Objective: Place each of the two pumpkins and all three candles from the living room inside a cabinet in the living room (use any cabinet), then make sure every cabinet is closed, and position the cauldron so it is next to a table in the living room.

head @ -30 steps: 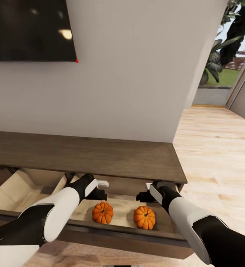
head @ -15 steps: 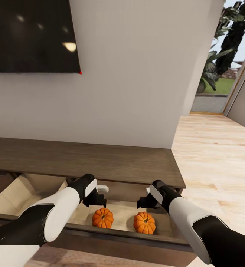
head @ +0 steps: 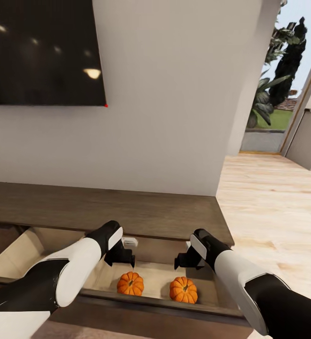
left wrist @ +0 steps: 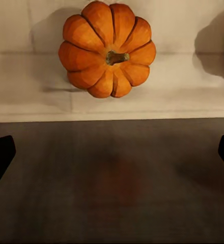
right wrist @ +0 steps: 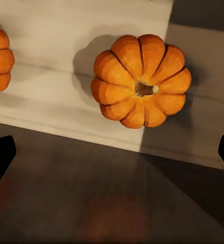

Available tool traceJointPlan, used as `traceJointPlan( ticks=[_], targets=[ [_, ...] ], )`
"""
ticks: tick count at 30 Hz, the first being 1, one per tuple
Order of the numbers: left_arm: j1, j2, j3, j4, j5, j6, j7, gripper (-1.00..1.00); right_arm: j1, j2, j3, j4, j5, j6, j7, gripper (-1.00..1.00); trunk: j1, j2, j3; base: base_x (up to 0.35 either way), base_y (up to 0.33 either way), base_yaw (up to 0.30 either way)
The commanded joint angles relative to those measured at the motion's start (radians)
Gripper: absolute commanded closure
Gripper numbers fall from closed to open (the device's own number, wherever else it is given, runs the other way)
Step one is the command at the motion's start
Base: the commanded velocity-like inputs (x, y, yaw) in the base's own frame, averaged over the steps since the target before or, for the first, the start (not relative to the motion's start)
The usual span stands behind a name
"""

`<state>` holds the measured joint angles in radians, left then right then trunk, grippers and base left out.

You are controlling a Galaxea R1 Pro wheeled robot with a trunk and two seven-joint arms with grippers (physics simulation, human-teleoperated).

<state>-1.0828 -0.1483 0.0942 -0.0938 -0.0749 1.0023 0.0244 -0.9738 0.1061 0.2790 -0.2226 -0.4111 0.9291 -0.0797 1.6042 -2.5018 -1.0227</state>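
A dark screen (head: 42, 52) hangs on the wall at ten o'clock in the head view, cut off by the left and top edges. Below it runs the cabinet (head: 127, 212), its brown top bare; the open drawer at the left (head: 14, 249) is partly hidden by the left arm and cropped by the frame. The left hand (head: 121, 256) hangs over the right-hand open drawer (head: 155, 275), its fingers spread, the dark tips barely entering the left wrist view at the side edges. The left pumpkin (head: 130, 283) lies on the drawer's pale floor just below that hand, stem up. At about three o'clock from it, the right pumpkin (head: 183, 289) lies well apart from the first, also stem up. Above it the right hand (head: 186, 260) hovers with its fingers wide apart; in the head view its tips are hard to make out against the drawer's shadow. At two o'clock, a doorway shows garden plants (head: 278, 70), partly cut off.
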Motion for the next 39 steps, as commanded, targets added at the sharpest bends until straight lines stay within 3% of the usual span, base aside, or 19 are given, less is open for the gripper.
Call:
traceJointPlan(
  ticks=[1,9,14,39],
  targets=[
    [0.0,-0.001,0.009,-0.001,-0.007,0.005,0.002,-1.0,0.0,0.0,0.005,-0.001,-0.011,0.004,-0.009,-1.0,-0.001,0.0,0.003,0.0,0.0,0.0],
    [0.0,-0.001,0.009,0.009,-0.006,0.006,0.002,-1.0,0.0,0.0,0.005,-0.001,-0.01,0.022,-0.009,-1.0,-0.004,0.002,0.034,0.0,0.0,0.0],
    [0.0,-0.001,0.009,0.009,-0.006,0.006,0.002,-1.0,0.0,0.0,0.005,-0.001,-0.012,0.05,-0.007,-1.0,-0.023,0.037,0.05,0.0,0.0,0.0],
    [0.0,-0.001,0.009,0.009,-0.007,0.006,0.007,-1.0,0.0,0.0,0.006,-0.003,-0.012,0.051,-0.006,-1.0,-0.119,0.212,0.128,0.0,0.0,0.0]
  ],
)
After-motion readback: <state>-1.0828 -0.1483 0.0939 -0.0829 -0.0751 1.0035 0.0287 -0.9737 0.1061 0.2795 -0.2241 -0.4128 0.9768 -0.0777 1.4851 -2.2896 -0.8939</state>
